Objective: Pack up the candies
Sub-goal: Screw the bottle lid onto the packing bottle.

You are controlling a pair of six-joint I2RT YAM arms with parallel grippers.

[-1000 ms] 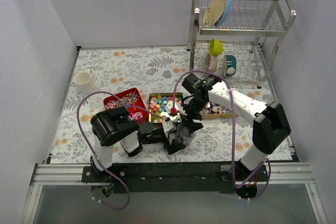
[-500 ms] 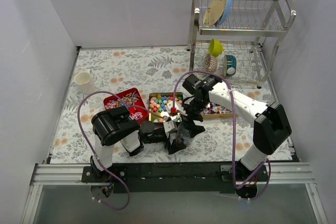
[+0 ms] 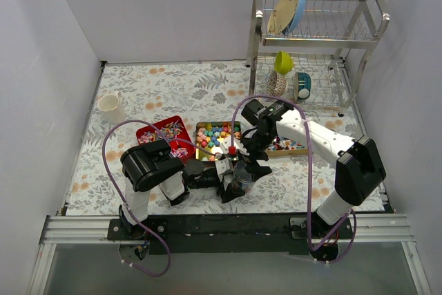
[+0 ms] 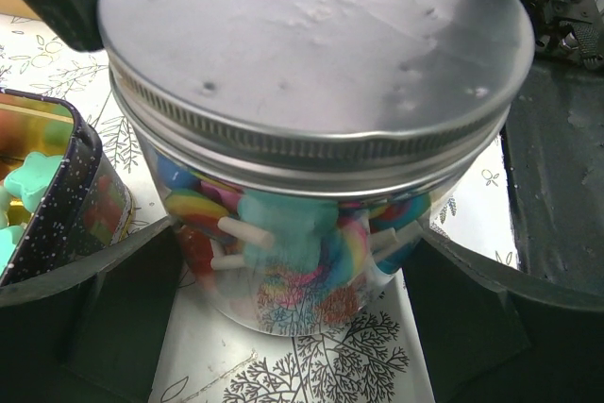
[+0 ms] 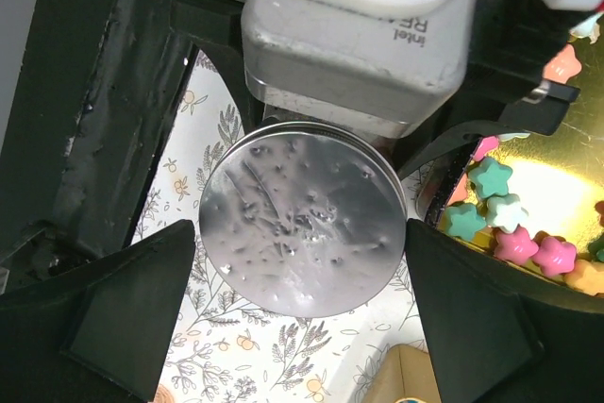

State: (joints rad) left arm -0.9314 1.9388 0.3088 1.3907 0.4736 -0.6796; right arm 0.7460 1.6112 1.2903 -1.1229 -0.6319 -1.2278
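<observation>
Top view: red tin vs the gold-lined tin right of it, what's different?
Colour: the red tin is red inside; the gold-lined tin has a shiny gold floor and dark outer walls.
Pose: the red tin sits rotated; the gold-lined tin lies square in the view.
Contents: the red tin holds small lollipops; the gold-lined tin holds pastel star sweets.
Both are open, shallow and rectangular.

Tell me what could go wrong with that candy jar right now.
The lid may only be resting on the jar. I cannot tell if it is threaded, so a lift could spill the candies. The open right claw straddles the lid and could clip it. The tin close beside the jar could get nudged.
</observation>
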